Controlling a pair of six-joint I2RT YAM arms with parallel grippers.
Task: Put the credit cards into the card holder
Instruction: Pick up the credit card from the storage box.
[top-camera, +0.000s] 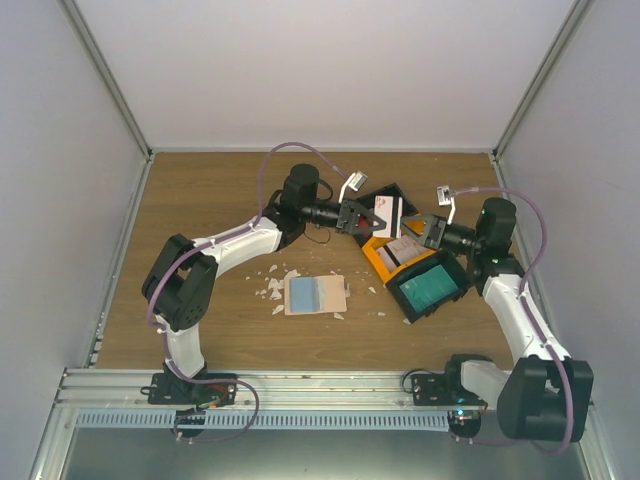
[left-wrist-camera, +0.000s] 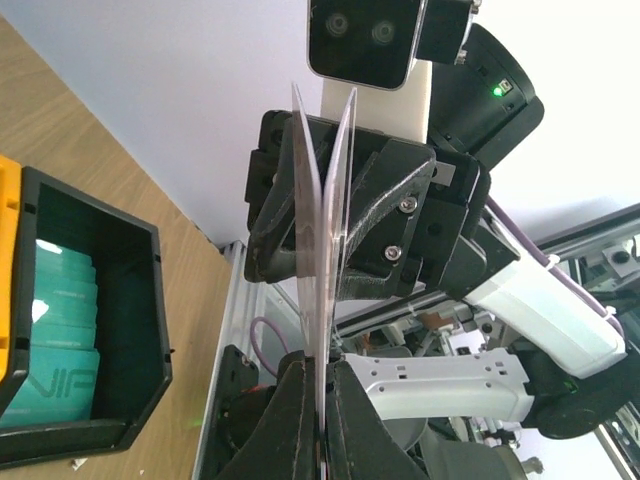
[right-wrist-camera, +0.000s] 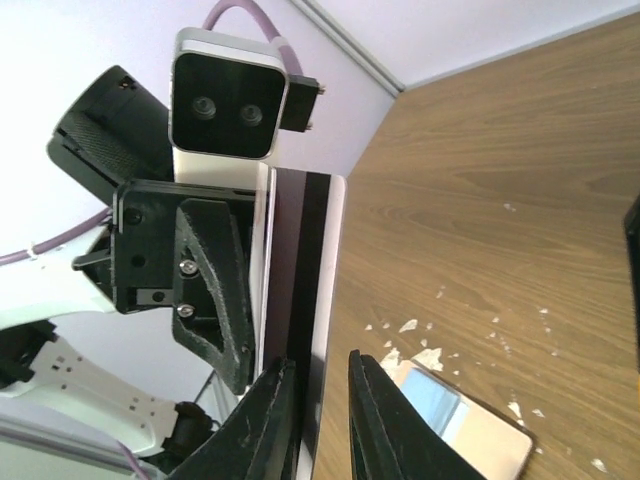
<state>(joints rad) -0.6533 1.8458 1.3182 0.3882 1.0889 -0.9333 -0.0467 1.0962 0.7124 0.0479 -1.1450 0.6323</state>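
Reaching toward the middle of the wooden table, the two robot arms meet nose to nose in the air above a cluster of plastic bins. The left gripper has its fingers pressed together on one end of two pale credit cards. The cards are seen edge-on from its wrist camera and fan slightly apart at the far end. The right gripper faces it. Its fingers stand narrowly apart on either side of that far end, where one card shows a dark magnetic stripe. Those fingers are only bracketing the cards, not yet pressing them.

The card holder lies well apart from both grippers, on the table to the left of the bins. It is folded open and flat, beige outside and pale blue inside, with white crumbly scraps scattered around it. No card can be made out in it, though the overhead view is too small to be sure.

A stack of teal cards sits in a black bin. Beside it, a yellow bin appears to hold something white.

By this evidence the task looks to be at an early or middle stage. Two cards are lifted and seem to be mid-handover or being separated, and none is seen in the holder. The teal stack at least is left to move.
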